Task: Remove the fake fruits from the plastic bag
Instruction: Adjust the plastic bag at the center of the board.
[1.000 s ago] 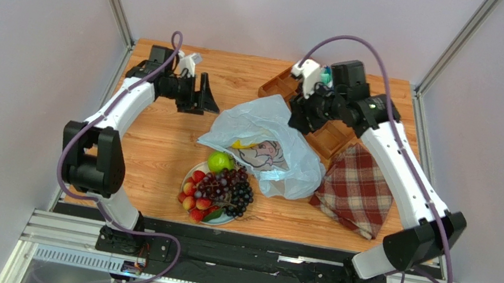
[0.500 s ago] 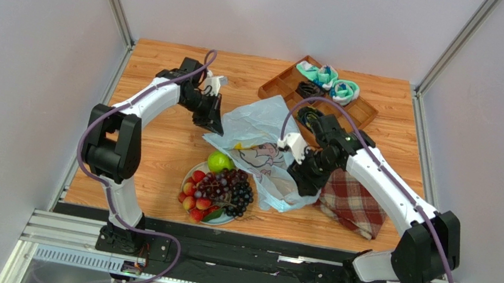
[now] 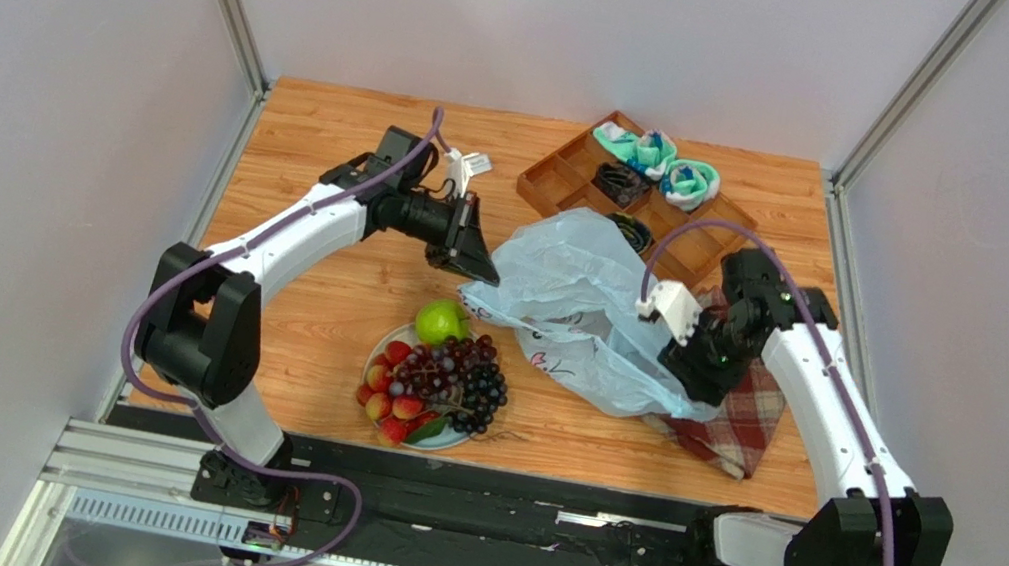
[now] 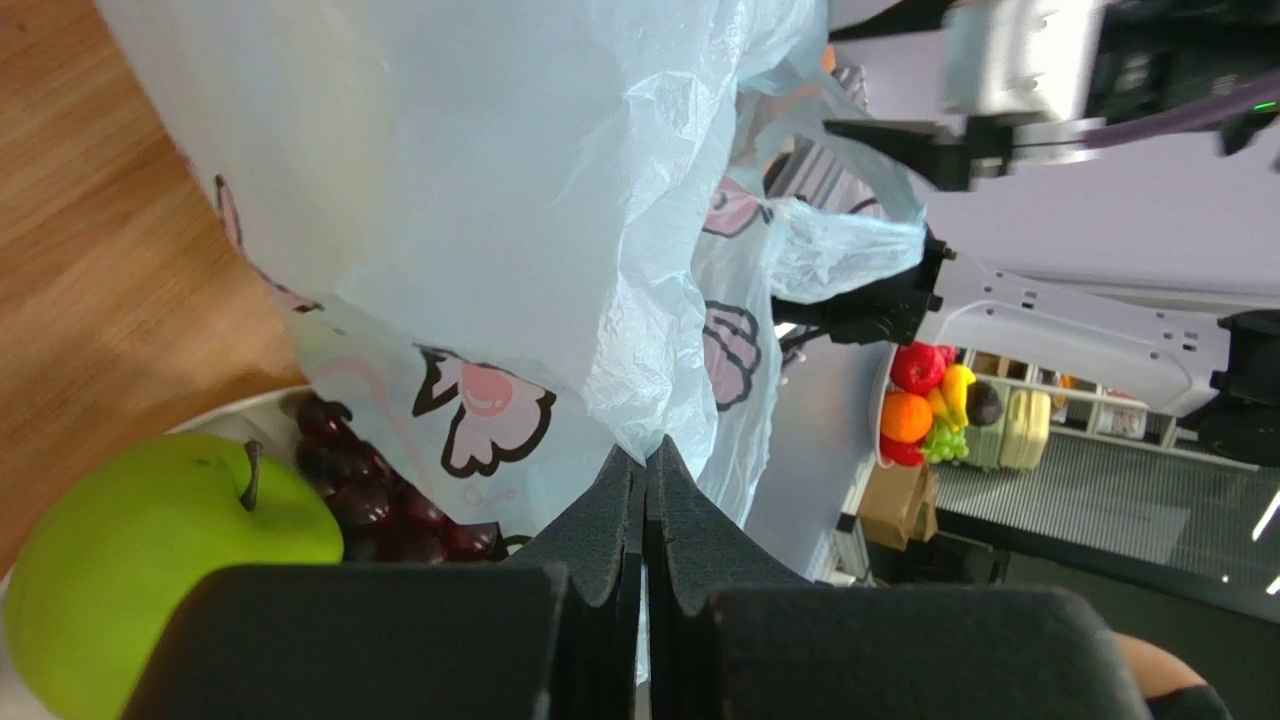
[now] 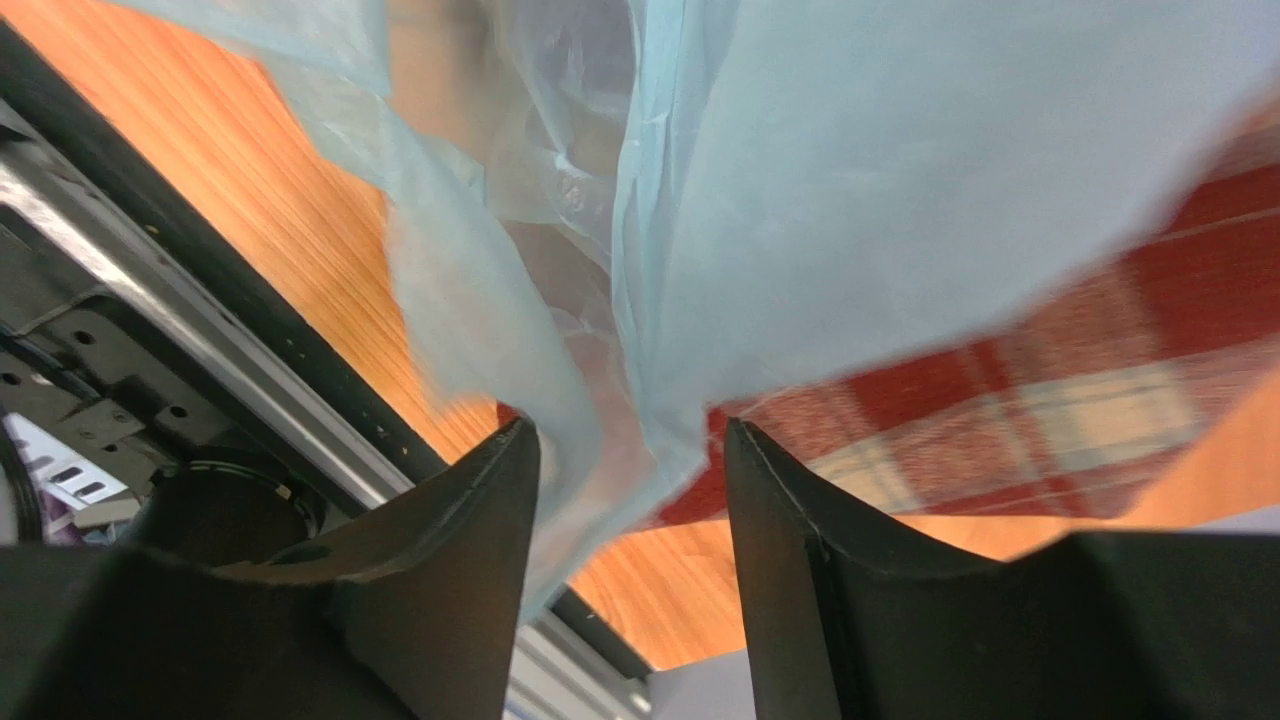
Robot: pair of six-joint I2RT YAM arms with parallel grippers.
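Observation:
The pale-blue plastic bag (image 3: pixel 584 303) with cartoon print is stretched up off the table between my two arms. My left gripper (image 3: pixel 480 267) is shut on the bag's left edge; in the left wrist view its tips (image 4: pixel 646 450) pinch a fold of the film (image 4: pixel 496 195). My right gripper (image 3: pixel 697 375) is at the bag's right end, jaws apart, with loose film (image 5: pixel 842 180) hanging between the fingers (image 5: pixel 631 435). On a plate (image 3: pixel 383 343) in front lie fake fruits: a green apple (image 3: pixel 441 322), purple grapes (image 3: pixel 473 377) and small red fruits (image 3: pixel 393 399). The apple (image 4: pixel 150 570) and grapes (image 4: pixel 361 503) also show below the left wrist.
A red plaid cloth (image 3: pixel 739 427) lies under the bag's right end and the right gripper, near the table's front right. A wooden compartment tray (image 3: pixel 565 179) at the back holds teal-white rolled socks (image 3: pixel 666 169).
My left gripper came in from the back left and shut on the bag's left edge. The right arm swung from the tray to the bag's right end. The bag rose and shifted right.

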